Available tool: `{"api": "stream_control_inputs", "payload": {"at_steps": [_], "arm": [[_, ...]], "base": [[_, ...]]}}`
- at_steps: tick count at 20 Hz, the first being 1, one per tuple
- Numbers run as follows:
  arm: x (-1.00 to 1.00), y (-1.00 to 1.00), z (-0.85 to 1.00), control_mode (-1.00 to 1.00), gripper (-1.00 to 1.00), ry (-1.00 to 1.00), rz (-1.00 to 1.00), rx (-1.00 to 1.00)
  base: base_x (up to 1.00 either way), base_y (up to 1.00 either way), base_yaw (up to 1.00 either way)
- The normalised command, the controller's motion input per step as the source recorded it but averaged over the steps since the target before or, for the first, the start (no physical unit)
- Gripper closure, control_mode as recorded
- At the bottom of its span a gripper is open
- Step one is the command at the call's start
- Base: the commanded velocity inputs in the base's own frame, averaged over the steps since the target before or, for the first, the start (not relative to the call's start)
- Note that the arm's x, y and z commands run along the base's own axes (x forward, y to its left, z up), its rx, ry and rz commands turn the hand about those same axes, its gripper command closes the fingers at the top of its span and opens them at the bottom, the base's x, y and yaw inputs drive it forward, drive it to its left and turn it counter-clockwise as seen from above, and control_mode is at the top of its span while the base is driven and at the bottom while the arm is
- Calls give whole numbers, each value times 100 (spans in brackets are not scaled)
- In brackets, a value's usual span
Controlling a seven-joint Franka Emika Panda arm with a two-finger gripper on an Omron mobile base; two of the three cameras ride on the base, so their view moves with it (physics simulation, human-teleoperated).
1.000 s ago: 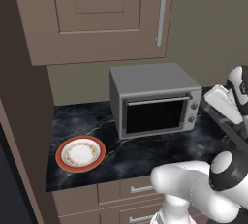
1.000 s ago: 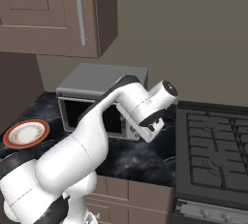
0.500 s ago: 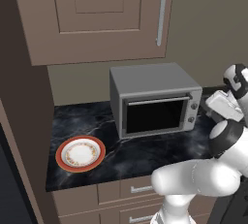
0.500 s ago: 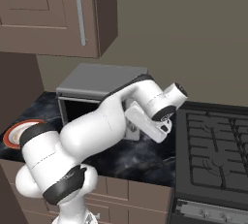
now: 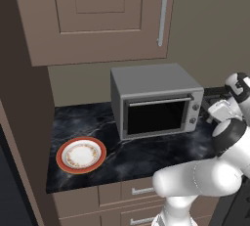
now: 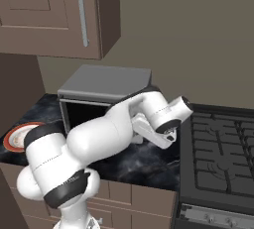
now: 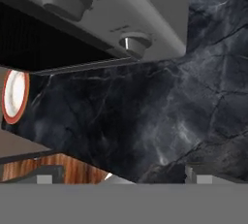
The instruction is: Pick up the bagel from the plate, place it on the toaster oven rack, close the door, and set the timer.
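Note:
The toaster oven's door (image 5: 156, 116) stands shut, its dark glass under a silver bar handle; the rack behind it is hidden. At the counter's left lies the plate (image 5: 81, 154) (image 6: 17, 136) (image 7: 14, 97), red-rimmed with a white centre. The bagel is out of view. My gripper (image 5: 215, 115) (image 6: 168, 138) (image 7: 121, 179) hangs low over the counter just right of the oven's knob panel. It is open, with nothing between its fingers. In the hand view two round knobs (image 7: 134, 43) sit close above, beside the dark window.
Black marble counter (image 5: 141, 154) runs in front of the oven. A stove top (image 6: 218, 148) with dark grates lies to the right. Brown wall cabinets (image 5: 97, 14) hang above. My own arm (image 6: 99, 139) crosses in front of the oven in the right base view.
The arm has swung its elbow round and up while the hand drifted slightly right and down beside the oven. The jaws stayed open. Oven and plate have not moved.

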Motion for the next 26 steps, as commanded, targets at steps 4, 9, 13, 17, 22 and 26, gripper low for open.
{"api": "stream_control_inputs", "payload": {"at_steps": [4, 9, 13, 17, 22, 26], "arm": [[25, 11, -6, -100, -100, -22, 0, -1], [22, 12, 0, -100, -100, -18, 0, -8], [34, 1, -4, -100, -100, -5, 0, -11], [29, 0, -19, -100, -100, 0, 0, -10], [24, 0, -21, -100, -100, 0, 0, -6], [10, 0, -21, -100, -100, 0, 0, -2]], "base": [[0, 0, 0], [0, 0, 0], [0, 0, 0], [0, 0, 0], [0, 0, 0], [0, 0, 0]]}}
